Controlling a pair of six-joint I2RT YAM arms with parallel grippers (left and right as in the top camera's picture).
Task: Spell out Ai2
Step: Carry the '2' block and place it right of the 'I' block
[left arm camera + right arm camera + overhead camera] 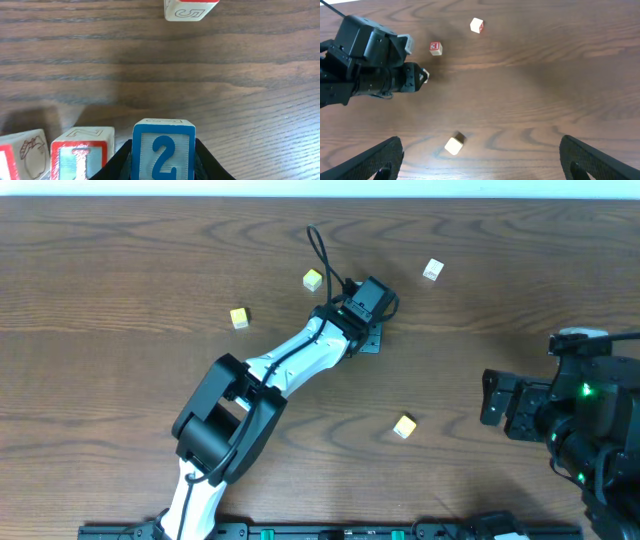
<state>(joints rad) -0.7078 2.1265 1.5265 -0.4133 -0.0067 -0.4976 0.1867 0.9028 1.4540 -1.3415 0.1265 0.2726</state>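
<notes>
While right pincer [480, 147] gapes, left pincer [163, 164] pinches 2 block [163, 147] — digit upright.

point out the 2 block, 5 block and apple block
2 block [163, 154]: left wrist view, blue front face
5 block [192, 12]: left wrist view, front face
apple block [30, 154]: left wrist view, apple drawing

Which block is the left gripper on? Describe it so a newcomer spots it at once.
Follow the white left arm to mid-table, where the left gripper grips the 2 block. It ends a short row, beside a red-bordered block; it alone has a blue border and a blue numeral 2.
</notes>
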